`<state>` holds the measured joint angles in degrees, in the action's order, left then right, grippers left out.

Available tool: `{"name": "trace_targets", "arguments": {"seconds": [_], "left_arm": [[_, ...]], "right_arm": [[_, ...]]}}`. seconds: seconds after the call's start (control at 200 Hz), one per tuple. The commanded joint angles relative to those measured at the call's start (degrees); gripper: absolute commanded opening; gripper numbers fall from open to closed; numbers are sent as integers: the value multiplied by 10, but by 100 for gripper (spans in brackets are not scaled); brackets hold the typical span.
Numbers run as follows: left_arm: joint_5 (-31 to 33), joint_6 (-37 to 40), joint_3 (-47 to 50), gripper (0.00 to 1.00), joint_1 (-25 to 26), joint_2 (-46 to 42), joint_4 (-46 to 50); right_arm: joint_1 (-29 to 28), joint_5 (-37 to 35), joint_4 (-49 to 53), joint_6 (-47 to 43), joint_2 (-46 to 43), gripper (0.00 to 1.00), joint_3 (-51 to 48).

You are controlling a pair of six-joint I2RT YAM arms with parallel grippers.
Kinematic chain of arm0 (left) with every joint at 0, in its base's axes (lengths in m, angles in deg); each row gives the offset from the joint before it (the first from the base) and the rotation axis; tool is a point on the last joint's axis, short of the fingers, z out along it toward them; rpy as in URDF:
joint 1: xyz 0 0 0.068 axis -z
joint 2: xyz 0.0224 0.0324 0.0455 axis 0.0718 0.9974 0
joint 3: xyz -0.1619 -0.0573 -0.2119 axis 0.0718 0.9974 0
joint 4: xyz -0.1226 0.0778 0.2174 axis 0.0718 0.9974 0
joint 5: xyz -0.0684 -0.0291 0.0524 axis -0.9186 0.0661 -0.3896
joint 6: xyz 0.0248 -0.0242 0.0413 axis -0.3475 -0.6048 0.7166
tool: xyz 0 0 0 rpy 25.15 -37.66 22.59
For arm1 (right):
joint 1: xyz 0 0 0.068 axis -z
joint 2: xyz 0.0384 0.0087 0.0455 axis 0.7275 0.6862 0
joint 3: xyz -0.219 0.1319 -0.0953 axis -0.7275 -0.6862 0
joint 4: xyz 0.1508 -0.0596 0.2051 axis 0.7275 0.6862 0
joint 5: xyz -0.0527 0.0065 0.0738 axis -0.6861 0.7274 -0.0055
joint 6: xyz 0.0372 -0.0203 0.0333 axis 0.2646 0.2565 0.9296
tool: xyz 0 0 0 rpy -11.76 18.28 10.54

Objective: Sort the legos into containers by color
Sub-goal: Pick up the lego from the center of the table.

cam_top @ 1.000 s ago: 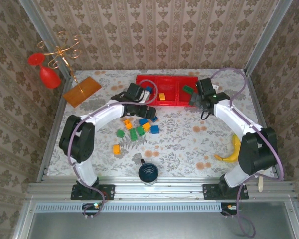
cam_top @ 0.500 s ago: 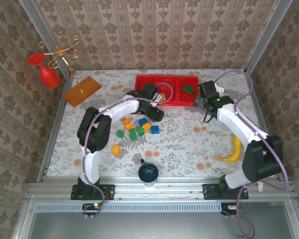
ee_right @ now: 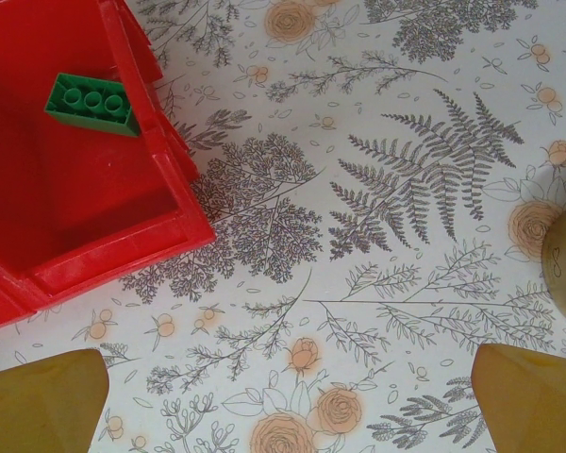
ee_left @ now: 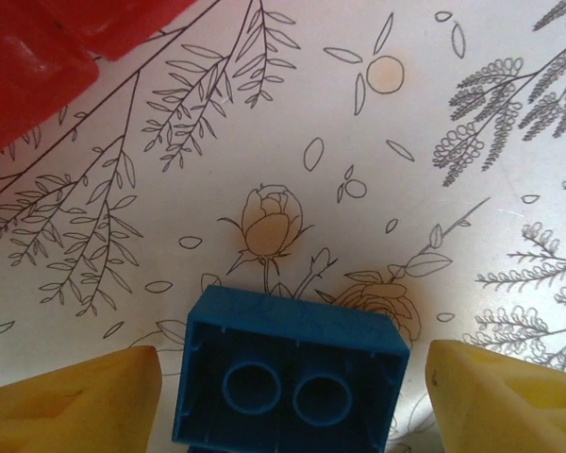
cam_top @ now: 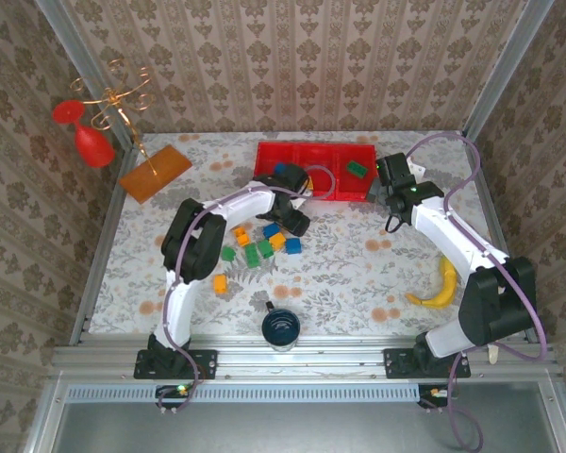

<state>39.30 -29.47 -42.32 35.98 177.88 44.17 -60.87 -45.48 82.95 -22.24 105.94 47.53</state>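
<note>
Left wrist view: the left gripper (ee_left: 292,351) is closing on a small blue plastic building brick (ee_left: 291,382) between its yellow fingers (ee_left: 71,401). The blue brick shows its hollow underside with two round tubes and rests on the white flower-printed tablecloth (ee_left: 472,85). A corner of the bright red rectangular plastic tray (ee_left: 28,66) lies at the far left of that view.

In the top external view this gripper sits at the tray's near edge, towards its left end. The right gripper (ee_right: 291,366) has its fingers spread wide with nothing between them. It is over bare cloth just beside the tray's right end.

A small green plastic brick (ee_right: 91,105) lies flat, hollow side up, in the tray's right compartment. Loose bricks (cam_top: 252,255) in orange, green and blue are scattered on the cloth near the tray, beside the left arm. One orange brick (cam_top: 220,282) lies apart, nearer and to the left.

A dark blue round cup (cam_top: 281,327) stands at the near edge in the middle. A yellow banana (cam_top: 441,283) lies at the near right, and a flat orange board (cam_top: 156,172) at the far left.
</note>
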Motion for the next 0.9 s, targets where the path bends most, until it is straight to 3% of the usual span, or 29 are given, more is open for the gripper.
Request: {"name": "trace_targets", "arguments": {"seconds": [0.0, 0.195, 0.515, 0.895], "left_arm": [[23, 17, -23, 73, 5, 14, 23], [41, 17, -36, 71, 7, 32, 31], [44, 17, -43, 55, 9, 37, 34], [68, 17, -1, 52, 5, -57, 17]], "right_arm": [[-3, -18, 9, 16, -9, 100, -7], [-2, -15, 7, 17, -9, 100, -9], [-2, -14, 6, 18, -11, 100, -8], [-2, -17, 6, 18, -27, 100, -13]]}}
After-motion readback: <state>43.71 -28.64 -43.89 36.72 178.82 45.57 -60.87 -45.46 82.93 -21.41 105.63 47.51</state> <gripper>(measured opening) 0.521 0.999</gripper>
